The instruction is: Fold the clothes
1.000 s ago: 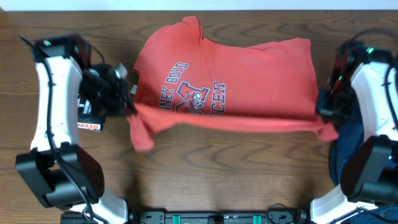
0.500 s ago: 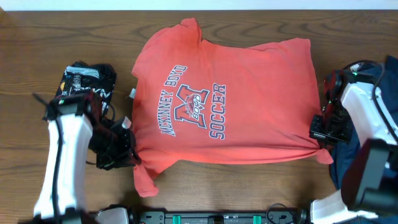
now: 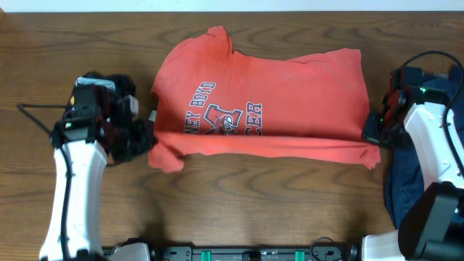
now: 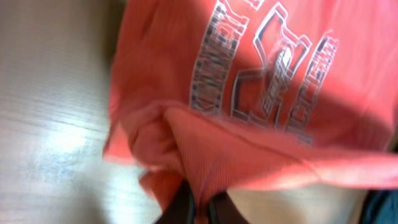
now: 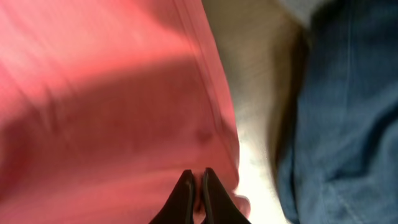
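The navy shirt lay bunched at the near right. The left gripper and the right gripper each pinched tight on a near corner of the red shirt. Its near edge stretched between them, folded over part of the letters. The rest lay flat farther back. The black shirt sat far left.

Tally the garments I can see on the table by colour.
coral-red shirt: 1
black garment: 1
navy blue garment: 1
Total: 3
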{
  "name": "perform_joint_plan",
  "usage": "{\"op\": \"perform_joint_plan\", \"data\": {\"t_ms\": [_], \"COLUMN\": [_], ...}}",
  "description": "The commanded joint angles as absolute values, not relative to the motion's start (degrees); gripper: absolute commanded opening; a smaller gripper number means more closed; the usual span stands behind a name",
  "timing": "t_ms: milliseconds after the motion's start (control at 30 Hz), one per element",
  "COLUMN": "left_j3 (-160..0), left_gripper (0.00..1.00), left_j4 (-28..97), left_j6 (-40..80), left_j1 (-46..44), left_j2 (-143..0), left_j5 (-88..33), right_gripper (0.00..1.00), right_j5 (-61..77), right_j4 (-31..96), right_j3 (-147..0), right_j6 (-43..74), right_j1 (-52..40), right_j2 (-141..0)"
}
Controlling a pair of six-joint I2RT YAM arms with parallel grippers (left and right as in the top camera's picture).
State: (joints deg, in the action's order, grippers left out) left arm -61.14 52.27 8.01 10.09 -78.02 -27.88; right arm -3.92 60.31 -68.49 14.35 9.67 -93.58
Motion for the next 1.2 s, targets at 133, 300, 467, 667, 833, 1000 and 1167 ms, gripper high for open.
{"op": "perform_joint_plan", "data": {"t_ms": [133,300,467,667,833,1000,1167], "left_j3": [-61.19,-61.19,-61.19,-61.19,-61.19,-61.19,-61.19], "left_gripper": [0.06,0.36,0.56,0.57,0.61,0.62,0.62], "left_j4": [38.33,31.05,34.02,40.32,43.48,44.99,45.15], "left_j6": [10.55,10.85,10.81,10.81,10.81,10.15,10.15], "left_j1": [10.20,8.62,8.43,8.43,8.43,8.43,8.43], "left_j2": [-88.29,-94.30,-94.80,-94.70,-94.70,-94.70,-94.70], "left_j5": [-31.00,-33.26,-34.76,-34.76,-34.74,-34.52,-34.48], "right_gripper": [0.08,0.17,0.21,0.33,0.49,0.66,0.64], "right_j5": [-0.99,-1.19,7.38,9.89,9.19,2.90,-3.20], "right_j4": [52.36,45.65,53.21,64.62,64.42,58.87,54.41], "right_j3": [-68.38,-68.40,-68.40,-68.38,-68.38,-67.72,-65.54], "right_j6": [8.99,8.05,6.96,3.14,4.45,10.61,17.54], "right_j1": [10.41,10.44,10.26,7.79,3.20,-2.44,-6.22], "right_j2": [-97.60,-99.68,-99.35,-99.35,-99.33,-99.35,-99.55]}}
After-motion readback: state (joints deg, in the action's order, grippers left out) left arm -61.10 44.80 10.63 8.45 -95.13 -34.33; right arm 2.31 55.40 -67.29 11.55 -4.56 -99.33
